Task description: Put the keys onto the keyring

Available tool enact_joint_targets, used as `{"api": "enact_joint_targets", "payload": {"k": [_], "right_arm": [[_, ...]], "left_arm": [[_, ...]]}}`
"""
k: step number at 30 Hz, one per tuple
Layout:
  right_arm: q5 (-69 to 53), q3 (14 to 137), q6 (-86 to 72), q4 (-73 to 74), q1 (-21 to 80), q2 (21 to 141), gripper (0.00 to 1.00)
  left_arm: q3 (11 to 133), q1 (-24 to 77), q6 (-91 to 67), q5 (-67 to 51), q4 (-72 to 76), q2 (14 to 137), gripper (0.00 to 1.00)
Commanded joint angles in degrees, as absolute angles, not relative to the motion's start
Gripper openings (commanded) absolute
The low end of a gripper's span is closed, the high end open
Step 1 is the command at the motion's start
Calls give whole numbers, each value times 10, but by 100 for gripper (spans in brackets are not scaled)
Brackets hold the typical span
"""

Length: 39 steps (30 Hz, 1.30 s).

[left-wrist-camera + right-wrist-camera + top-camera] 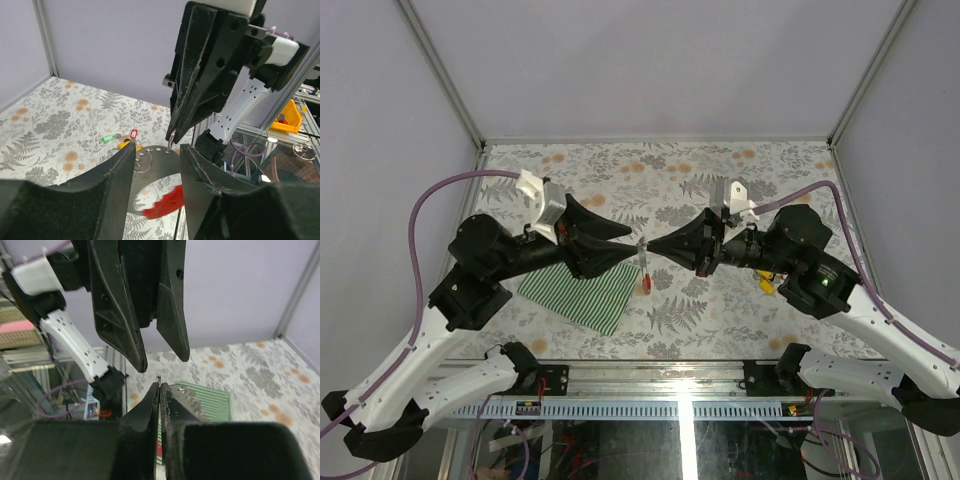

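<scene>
Looking down from the top camera, we've got both arms meeting nose to nose over the middle of the floral table (670, 170). The right gripper (653, 246) is pinched tight on the keyring (643, 252), held up in the air with its red tag (647, 281) dangling below. The left gripper (635, 241) sits just beside it with its fingers spread partway and nothing in them. From the left wrist view, we see the red tag hanging low in the gap between them. We honestly can't tell if its tips touch the ring. The keys (120, 140) are a little bunch with green, red and yellow tags, lying on the table well apart from the ring. A green striped cloth (582, 297) lies flat under the left arm.
</scene>
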<state>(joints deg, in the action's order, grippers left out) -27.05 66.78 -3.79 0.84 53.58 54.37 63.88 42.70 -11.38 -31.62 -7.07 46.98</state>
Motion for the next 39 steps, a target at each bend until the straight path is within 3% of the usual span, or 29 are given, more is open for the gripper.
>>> {"api": "enact_joint_targets", "payload": {"k": [1,9,21,39], "right_arm": [[-313,640,-133,-180,539,542,0],[-298,583,-220,-335,539,540,0],[-268,533,-272,-504,539,546,0],[-272,543,-285,-554,539,564,0]], "left_arm": [[644,424,-133,-328,-18,440,40],[640,425,-146,-347,-1,414,36],[632,424,-177,-326,65,415,40],[631,425,-223,-373,145,444,40]]}}
